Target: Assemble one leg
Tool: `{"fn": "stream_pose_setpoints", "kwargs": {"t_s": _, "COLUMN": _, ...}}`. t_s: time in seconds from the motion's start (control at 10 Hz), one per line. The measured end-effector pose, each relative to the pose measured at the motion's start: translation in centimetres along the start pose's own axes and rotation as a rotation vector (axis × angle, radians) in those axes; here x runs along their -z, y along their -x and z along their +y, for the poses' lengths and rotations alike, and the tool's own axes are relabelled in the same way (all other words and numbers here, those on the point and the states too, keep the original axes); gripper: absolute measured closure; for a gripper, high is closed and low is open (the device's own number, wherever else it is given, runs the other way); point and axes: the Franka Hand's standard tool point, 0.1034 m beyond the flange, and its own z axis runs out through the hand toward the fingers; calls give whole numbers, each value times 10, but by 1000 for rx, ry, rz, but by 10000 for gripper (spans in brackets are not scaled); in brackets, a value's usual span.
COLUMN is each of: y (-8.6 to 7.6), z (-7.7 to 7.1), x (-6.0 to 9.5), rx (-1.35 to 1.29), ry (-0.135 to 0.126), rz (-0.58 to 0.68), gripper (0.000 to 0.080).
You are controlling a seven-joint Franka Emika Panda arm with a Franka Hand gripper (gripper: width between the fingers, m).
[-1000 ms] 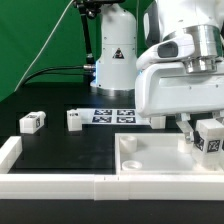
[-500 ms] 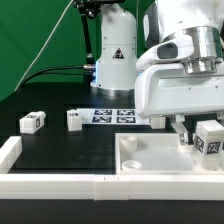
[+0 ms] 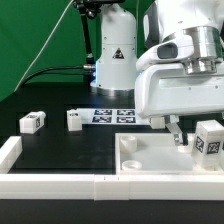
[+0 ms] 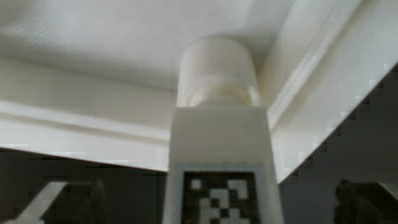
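Note:
A leg point(image 3: 209, 140), a chunky white block with a black-and-white marker, stands upright at a corner of the large white tray point(image 3: 150, 165) on the exterior view's right. My gripper point(image 3: 194, 134) is over it, open, with one dark finger point(image 3: 177, 132) showing just left of the leg. In the wrist view the leg point(image 4: 221, 150) stands between my gripper point(image 4: 205, 205) fingers, which sit apart from its sides without touching; the tray's rim point(image 4: 107, 110) runs behind it.
Two more legs point(image 3: 31, 121) point(image 3: 75, 119) lie on the black table at the exterior view's left. The marker board point(image 3: 112, 115) lies to the right of them near the robot base point(image 3: 115, 55). A white fence point(image 3: 55, 186) runs along the front and left edges.
The fingers have spread apart from the leg; it was held between them and now stands free on the tray.

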Motion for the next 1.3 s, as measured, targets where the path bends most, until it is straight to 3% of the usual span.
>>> {"fn": "stream_pose_setpoints", "kwargs": {"t_s": 0.3, "y": -15, "z": 14, "x": 26, "rx": 4, "ry": -3, "rz": -42, "gripper": 150}}
{"fn": "stream_pose_setpoints", "kwargs": {"t_s": 0.7, "y": -14, "z": 14, "x": 27, "rx": -2, "ry": -16, "rz": -88, "gripper": 150}}
{"fn": "stream_pose_setpoints", "kwargs": {"t_s": 0.8, "y": -6, "z": 7, "x": 26, "rx": -20, "ry": -48, "rz": -199, "gripper": 150}}
{"fn": "stream_pose_setpoints", "kwargs": {"t_s": 1.0, "y": -12, "z": -2, "x": 27, "rx": -40, "ry": -94, "rz": -406, "gripper": 150}}
{"fn": "stream_pose_setpoints", "kwargs": {"t_s": 1.3, "y": -22, "z": -2, "x": 19, "rx": -45, "ry": -108, "rz": -448, "gripper": 150}}
